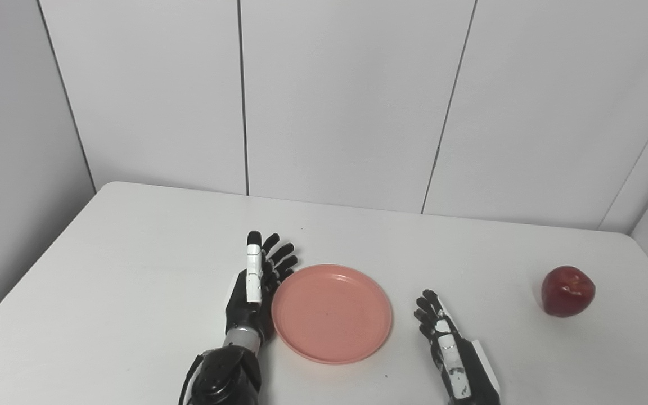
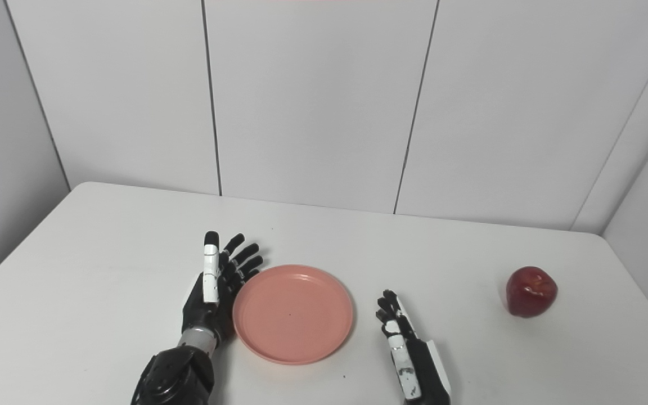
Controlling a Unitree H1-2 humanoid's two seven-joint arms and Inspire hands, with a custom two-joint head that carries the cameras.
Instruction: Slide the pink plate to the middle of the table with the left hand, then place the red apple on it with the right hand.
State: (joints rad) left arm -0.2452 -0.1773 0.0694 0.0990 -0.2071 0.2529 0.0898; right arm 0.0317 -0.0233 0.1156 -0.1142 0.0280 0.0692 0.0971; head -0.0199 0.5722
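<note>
Pink plate (image 1: 332, 313) lies mid-table toward the near edge, left hand (image 1: 256, 287) flat-fingered and empty against its left rim as pusher; right hand (image 1: 450, 351) waits open, red apple (image 1: 567, 291) near the right edge.

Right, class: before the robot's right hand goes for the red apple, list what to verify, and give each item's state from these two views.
1. Round pink plastic plate near the middle of the white table: ok.
2. Plate bare, ready for fruit: ok.
3. Left hand, open, clear of the plate's left rim: cannot tell.
4. Right hand open, holding nothing: ok.
5. Glossy red apple alone at the table's right side, nothing between it and the right hand: ok.
</note>
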